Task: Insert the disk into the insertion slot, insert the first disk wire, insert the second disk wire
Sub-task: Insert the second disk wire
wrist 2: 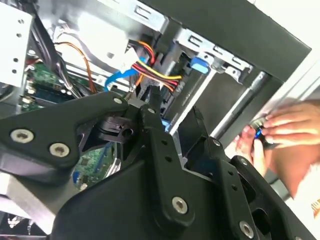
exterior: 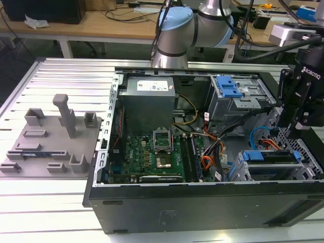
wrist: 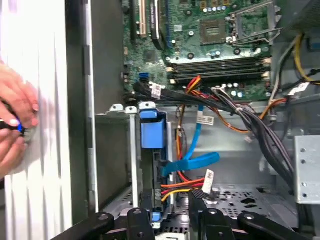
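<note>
1. Gripper (wrist: 169,209), first wrist view: jaws apart, gripping nothing, beside a multicoloured wire plug (wrist: 197,194); the disk (wrist: 152,134) sits in the insertion slot (wrist: 114,150).
2. Exterior view: it hangs over the insertion slot; likely a wire step, needing the plug squared to the disk.

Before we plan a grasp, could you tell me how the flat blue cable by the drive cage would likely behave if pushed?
The flat blue cable looks floppy: it loops and folds on itself, so a push would probably bend it. Thin, so likely light. The red and orange wires beside it might snag.
</note>
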`<action>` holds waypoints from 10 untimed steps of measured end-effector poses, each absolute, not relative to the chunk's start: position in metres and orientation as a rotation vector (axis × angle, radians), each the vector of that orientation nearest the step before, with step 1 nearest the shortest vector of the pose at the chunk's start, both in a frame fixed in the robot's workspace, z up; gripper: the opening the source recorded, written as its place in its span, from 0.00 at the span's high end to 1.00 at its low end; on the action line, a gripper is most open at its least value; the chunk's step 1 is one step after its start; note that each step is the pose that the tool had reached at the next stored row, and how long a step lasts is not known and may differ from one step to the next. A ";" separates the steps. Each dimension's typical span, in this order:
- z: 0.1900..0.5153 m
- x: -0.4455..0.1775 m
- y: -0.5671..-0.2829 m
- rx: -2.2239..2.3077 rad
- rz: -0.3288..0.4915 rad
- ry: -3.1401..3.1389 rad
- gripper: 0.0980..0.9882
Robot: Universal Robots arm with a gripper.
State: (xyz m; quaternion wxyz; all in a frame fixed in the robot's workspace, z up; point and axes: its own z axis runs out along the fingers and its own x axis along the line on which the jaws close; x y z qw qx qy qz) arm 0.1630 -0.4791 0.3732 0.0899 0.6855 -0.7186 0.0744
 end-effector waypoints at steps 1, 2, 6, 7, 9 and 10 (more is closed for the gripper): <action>0.373 0.162 -0.479 2.035 0.231 -2.135 0.63; 0.374 0.160 -0.478 2.028 0.247 -2.128 0.63; 0.377 0.156 -0.472 2.014 0.299 -2.088 0.63; 0.377 0.156 -0.471 2.024 0.308 -2.073 0.63; 0.378 0.155 -0.465 2.045 0.327 -2.039 0.63; 0.378 0.154 -0.463 2.044 0.328 -2.038 0.63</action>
